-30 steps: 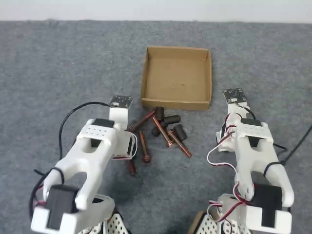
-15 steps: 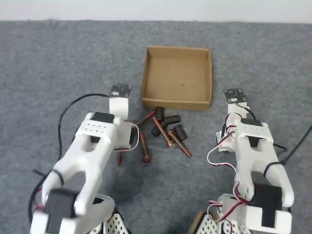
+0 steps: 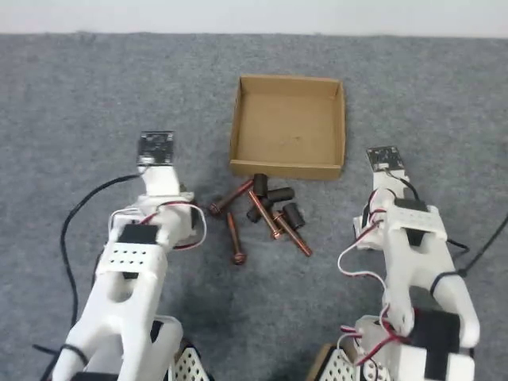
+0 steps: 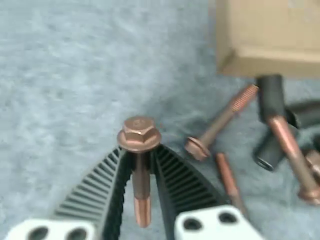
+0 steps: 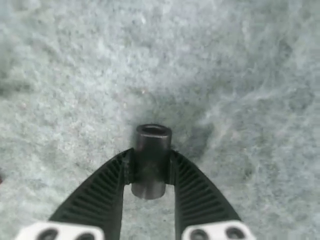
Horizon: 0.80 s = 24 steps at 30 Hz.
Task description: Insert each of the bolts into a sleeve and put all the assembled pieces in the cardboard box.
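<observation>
Copper-coloured hex-head bolt clamped in ribbed black left gripper, smooth black hollow cylindrical sleeve pinched in right gripper, both over fuzzy grey carpet

Bolt in left gripper, sleeve in right gripper; pile beside cardboard box.

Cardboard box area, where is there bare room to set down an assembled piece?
The cardboard box has a bare floor inside. Bare carpet lies on both sides of it and behind. Crowded: loose bolts and sleeves heaped by its near wall.
</observation>
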Each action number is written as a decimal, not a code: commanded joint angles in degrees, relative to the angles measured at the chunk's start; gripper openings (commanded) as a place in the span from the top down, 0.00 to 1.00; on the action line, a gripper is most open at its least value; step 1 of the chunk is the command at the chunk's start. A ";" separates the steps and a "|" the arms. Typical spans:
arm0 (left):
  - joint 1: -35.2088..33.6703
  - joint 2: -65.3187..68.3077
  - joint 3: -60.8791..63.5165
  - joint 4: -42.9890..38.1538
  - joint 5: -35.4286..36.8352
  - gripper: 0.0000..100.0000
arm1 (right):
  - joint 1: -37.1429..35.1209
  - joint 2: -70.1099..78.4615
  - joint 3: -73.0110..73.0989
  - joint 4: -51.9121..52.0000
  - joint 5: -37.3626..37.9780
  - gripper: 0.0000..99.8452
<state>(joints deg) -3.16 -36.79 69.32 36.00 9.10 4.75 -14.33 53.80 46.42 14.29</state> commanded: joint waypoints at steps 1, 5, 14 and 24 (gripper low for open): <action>-0.88 -0.97 -1.10 -2.11 0.53 0.99 | -1.10 -7.78 -0.26 -0.75 0.26 0.99; -0.88 3.34 -1.19 -6.51 0.53 0.99 | -5.05 -14.20 -0.88 -2.42 0.26 0.99; -0.97 8.44 -3.65 -7.30 0.53 0.99 | -14.20 -15.25 -0.79 -14.55 0.26 0.99; -0.97 8.44 -3.65 -7.30 0.53 0.99 | -16.13 -4.44 -0.70 -37.23 -7.91 0.99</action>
<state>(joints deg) -3.78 -27.74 69.23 30.37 9.10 -9.49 -19.16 53.98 14.86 12.26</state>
